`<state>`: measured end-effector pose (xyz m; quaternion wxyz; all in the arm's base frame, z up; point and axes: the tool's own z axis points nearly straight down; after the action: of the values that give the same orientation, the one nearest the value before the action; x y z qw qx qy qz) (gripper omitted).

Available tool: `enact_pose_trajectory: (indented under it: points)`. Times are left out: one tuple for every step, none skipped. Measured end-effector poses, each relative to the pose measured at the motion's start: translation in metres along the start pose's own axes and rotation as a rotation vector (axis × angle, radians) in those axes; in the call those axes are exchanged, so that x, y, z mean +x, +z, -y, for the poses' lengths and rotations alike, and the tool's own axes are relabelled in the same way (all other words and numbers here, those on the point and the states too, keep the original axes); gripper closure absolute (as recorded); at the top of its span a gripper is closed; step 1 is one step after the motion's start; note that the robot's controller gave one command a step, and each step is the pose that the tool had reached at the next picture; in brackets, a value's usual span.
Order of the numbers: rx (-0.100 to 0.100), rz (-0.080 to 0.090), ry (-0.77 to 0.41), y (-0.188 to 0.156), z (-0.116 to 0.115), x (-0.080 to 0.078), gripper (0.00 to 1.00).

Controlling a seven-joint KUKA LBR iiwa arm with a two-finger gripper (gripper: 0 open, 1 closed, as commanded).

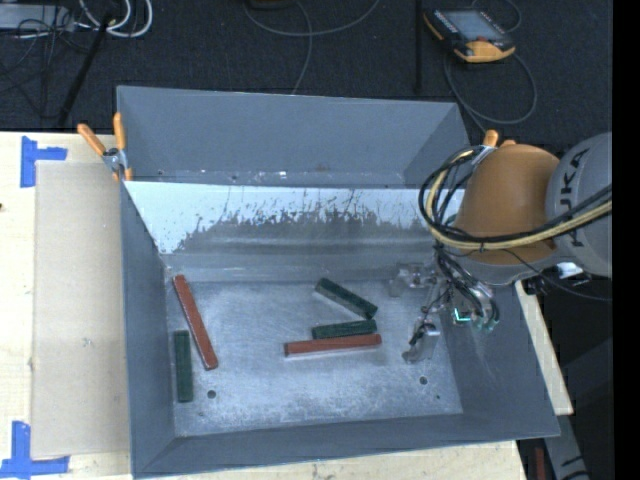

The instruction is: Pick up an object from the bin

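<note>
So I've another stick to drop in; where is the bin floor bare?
Bare: the floor between the left red-brown stick and left green stick and the centre, and the front strip below the central red-brown stick. Crowded: centre-right, where it, the upper green stick and lower green stick lie by the hand.

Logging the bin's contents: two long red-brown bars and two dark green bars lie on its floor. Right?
No: the camera view shows three dark green flat bars, not two: one at left, two mid-floor. Two red-brown bars is correct.
</note>
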<state>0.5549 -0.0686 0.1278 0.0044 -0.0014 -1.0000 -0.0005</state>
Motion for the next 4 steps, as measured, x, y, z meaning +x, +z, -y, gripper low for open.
enact_pose_trajectory:
  points:
    - [-0.001,0.005,-0.101,0.061,-0.041,-0.027,0.00]
    - [0.001,0.009,-0.101,0.058,-0.040,-0.028,1.00]
    - [0.003,0.019,-0.395,-0.100,-0.066,-0.062,1.00]
    - [0.002,0.011,-0.392,-0.096,-0.065,-0.061,0.00]
